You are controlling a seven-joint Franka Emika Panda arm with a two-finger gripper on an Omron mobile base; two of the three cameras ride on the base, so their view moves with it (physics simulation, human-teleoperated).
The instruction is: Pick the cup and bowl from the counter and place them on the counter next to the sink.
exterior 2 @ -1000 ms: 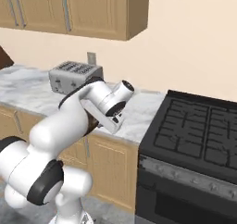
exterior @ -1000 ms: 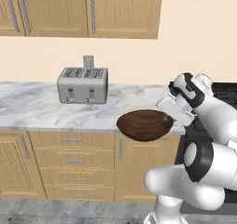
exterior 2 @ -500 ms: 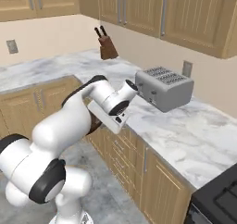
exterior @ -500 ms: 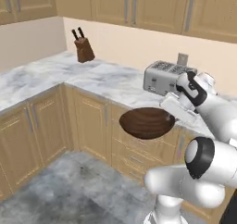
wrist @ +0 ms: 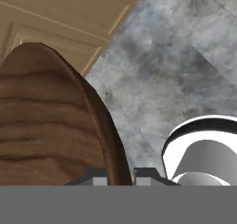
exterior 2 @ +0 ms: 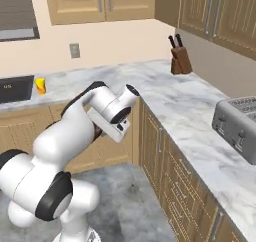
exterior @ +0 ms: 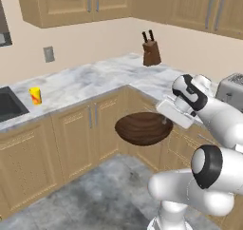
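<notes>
The dark brown wood-grain bowl [exterior: 141, 128] hangs in the air in front of the lower cabinets, above the floor. My gripper [exterior: 164, 121] is shut on its right rim. In the hand view the bowl [wrist: 46, 126] fills the left side, and its rim runs down between the two tips of the gripper [wrist: 121, 177]. The small yellow cup [exterior: 35, 95] stands upright on the white marble counter [exterior: 85, 81], just right of the dark sink [exterior: 5, 104]. From the right base view the cup [exterior 2: 40, 85] also stands beside the sink [exterior 2: 15, 88].
A knife block [exterior: 151, 53] stands in the counter's corner and a toaster [exterior: 232, 87] sits at the far right. Wooden cabinets [exterior: 80, 129] run under the counter, with grey floor [exterior: 95, 196] below the bowl. A wall outlet [exterior: 48, 53] is above the counter.
The whole picture has swung: the camera moved, so toaster and stove gave way to the corner, the cup and the sink. The bowl stays gripped the same way.
</notes>
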